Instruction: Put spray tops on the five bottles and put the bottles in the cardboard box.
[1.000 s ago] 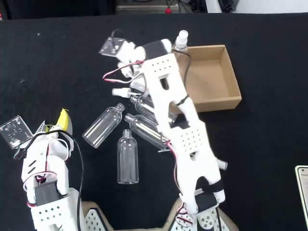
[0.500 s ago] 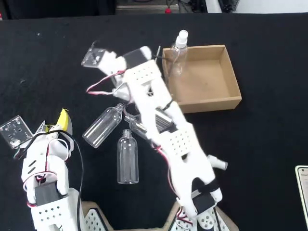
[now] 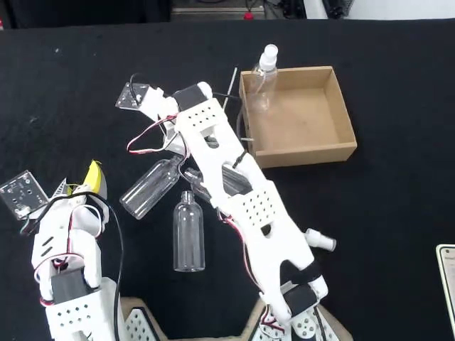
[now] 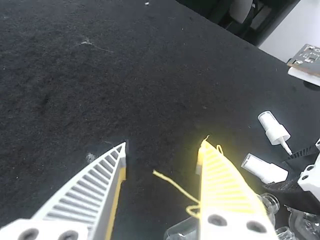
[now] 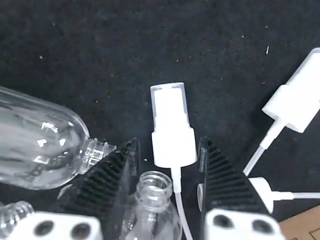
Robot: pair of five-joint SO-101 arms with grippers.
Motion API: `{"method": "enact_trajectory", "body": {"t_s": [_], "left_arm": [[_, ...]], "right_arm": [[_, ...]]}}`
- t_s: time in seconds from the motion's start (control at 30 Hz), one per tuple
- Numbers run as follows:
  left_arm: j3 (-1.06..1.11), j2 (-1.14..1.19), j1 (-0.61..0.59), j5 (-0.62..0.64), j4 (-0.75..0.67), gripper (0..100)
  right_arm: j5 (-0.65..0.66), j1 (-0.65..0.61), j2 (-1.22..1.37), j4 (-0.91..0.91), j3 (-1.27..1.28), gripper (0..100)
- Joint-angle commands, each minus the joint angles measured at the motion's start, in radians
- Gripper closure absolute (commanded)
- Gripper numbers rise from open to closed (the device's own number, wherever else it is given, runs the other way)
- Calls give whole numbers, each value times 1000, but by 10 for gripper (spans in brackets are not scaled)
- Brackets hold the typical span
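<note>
One capped bottle (image 3: 261,77) now stands alone, upright, at the far left corner of the cardboard box (image 3: 306,153), which sits toward the table's far edge, right of centre. A second ago the right arm was up against that bottle; since then it has swung left, away from the box, to the clutter of parts mid-table. We read that as bottle one delivered and let go, with cycle two starting. We now see the right gripper (image 5: 167,150) low over the table with its jaws spread and a white spray top (image 5: 172,132) lying between them. It is bracketed but not pinched yet, as far as we can tell. An open bottle neck (image 5: 152,186) lies just beside that top, and two more loose spray tops (image 5: 295,105) lie near, so the spot is crowded. The uncapped bottles (image 3: 188,231) lie on their sides in the middle of the table, one (image 3: 149,186) just beside the arm, another partly under it. We judge the next move is closing on that top without snagging its thin tube or nudging the neck. The left gripper (image 4: 162,147) has not shifted: it is parked near the table's near left corner, jaws spread, nothing between them.
</note>
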Motion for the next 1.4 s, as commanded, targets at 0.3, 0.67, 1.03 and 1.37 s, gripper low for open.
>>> {"method": "enact_trajectory", "body": {"t_s": [0.3,0.67,1.03,1.37], "left_arm": [[-10,-9,-5,5,-23,773],[-10,-9,-5,5,-21,773],[-8,-8,-5,5,-21,773],[-8,-8,-5,5,-21,773]], "right_arm": [[-57,18,12,-11,-165,982],[-186,60,-25,196,-510,987],[-379,109,-295,199,-331,988],[-373,126,-803,190,354,988]]}}
